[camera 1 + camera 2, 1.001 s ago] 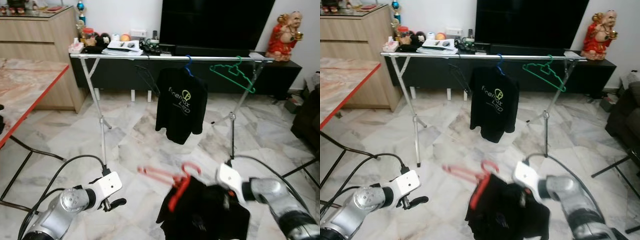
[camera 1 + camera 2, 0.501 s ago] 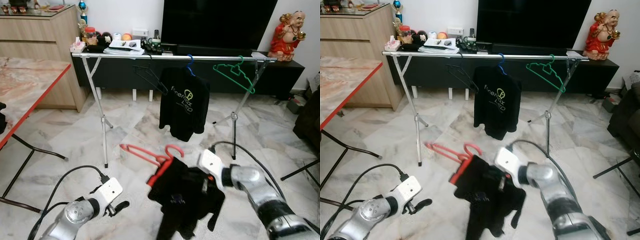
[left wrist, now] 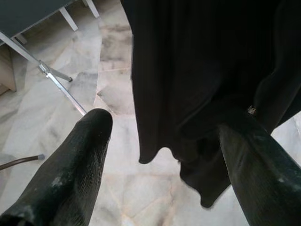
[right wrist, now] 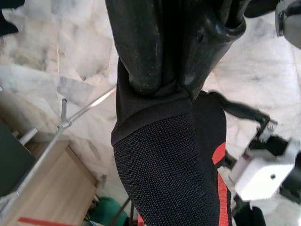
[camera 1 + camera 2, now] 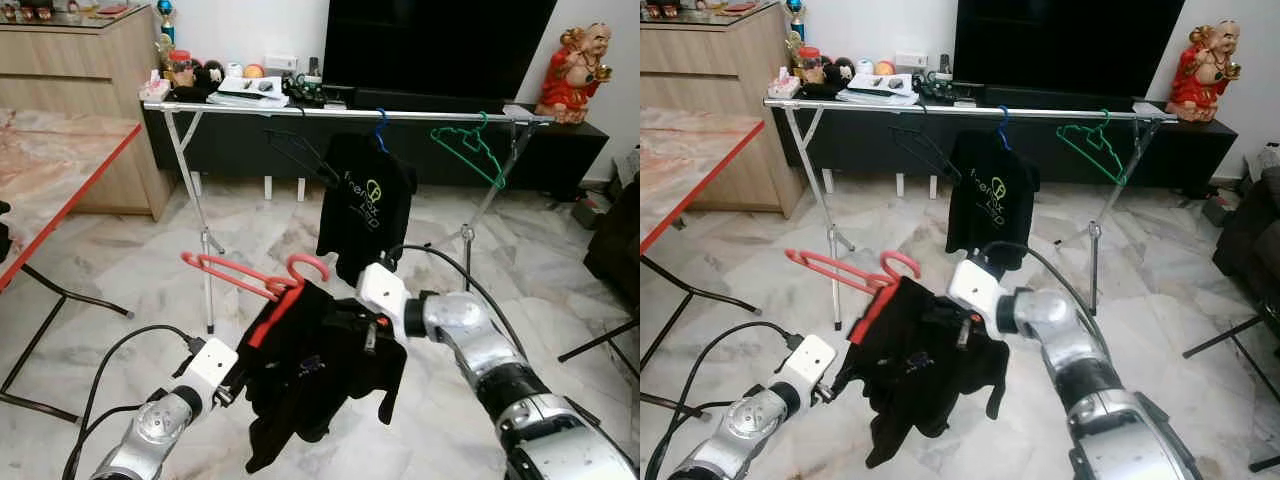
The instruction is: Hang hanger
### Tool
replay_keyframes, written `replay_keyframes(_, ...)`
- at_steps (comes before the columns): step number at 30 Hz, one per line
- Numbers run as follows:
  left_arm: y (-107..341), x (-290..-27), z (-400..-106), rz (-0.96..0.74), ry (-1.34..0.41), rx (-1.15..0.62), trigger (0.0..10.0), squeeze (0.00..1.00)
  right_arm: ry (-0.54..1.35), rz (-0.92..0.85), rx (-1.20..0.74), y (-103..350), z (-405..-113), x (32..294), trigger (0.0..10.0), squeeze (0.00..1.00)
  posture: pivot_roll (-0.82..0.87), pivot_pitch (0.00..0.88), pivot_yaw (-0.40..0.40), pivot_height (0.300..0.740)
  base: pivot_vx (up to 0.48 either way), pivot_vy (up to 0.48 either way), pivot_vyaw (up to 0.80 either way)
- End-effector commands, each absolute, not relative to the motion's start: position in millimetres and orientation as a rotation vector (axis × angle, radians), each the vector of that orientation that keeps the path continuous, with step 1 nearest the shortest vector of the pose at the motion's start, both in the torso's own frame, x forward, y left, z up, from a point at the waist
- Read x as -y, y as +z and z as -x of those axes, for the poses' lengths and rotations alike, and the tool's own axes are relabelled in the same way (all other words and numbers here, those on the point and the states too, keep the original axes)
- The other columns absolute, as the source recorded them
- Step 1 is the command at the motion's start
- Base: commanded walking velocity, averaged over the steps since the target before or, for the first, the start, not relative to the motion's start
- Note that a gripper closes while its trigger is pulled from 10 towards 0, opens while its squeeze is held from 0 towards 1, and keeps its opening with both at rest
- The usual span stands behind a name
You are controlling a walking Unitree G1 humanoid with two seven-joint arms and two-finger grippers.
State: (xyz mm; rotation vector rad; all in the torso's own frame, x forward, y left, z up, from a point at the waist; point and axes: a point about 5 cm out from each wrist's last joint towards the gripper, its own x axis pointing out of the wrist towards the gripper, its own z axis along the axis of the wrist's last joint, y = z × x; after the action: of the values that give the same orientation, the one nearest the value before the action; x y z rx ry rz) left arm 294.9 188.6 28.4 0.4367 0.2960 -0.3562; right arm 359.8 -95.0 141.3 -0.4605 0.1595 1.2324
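Observation:
A red hanger [image 5: 238, 279] carries a black garment [image 5: 315, 370] and hangs in the air in front of me, tilted, with its hook [image 5: 308, 264] on top. My right gripper [image 4: 162, 89] is shut on the garment's fabric near the hanger's neck; in the left eye view its fingers are buried in the cloth below the white wrist [image 5: 380, 290]. My left gripper [image 3: 164, 122] is open just beside the garment's left edge, and the cloth hangs ahead of its fingers [image 3: 75, 165]. The silver rack rail [image 5: 230, 108] runs across the room beyond.
On the rail hang a black hanger [image 5: 300, 152], a black shirt [image 5: 365, 205] on a blue hanger and a green hanger [image 5: 468, 145]. A red-edged table [image 5: 60, 175] stands at the left. A TV bench and a red statue [image 5: 570, 70] are behind the rack.
My right arm has lifted the hanger and garment up and to the left, closer to the rack. My left gripper now sits at the garment's left edge.

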Motion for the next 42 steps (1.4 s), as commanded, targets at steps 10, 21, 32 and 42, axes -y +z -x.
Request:
replay_keyframes(10,33,-191,-301,-0.448,-0.273,-0.226,10.0,0.00,1.264,0.415,-0.086,162,-366,68,0.0,0.00,0.06,0.000,-0.120,0.740,0.000,0.000,0.00)
replay_keyframes(21,37,-191,-305,-0.508,-0.230,-0.185,10.0,0.00,1.248,0.410,-0.048,177,-371,51,0.0,0.00,0.06,0.000,-0.129,0.740,0.000,0.000,0.00)
replay_keyframes(32,28,-195,-299,-0.557,-0.258,-0.229,10.0,0.00,1.262,0.425,-0.032,183,-372,43,0.0,0.00,0.07,0.000,-0.132,0.740,0.000,0.000,0.00)
replay_keyframes(42,33,-199,-309,-0.632,-0.130,-0.215,10.0,0.00,1.276,0.419,0.005,192,-373,35,0.0,0.00,0.06,0.000,-0.131,0.740,0.000,0.000,0.00)
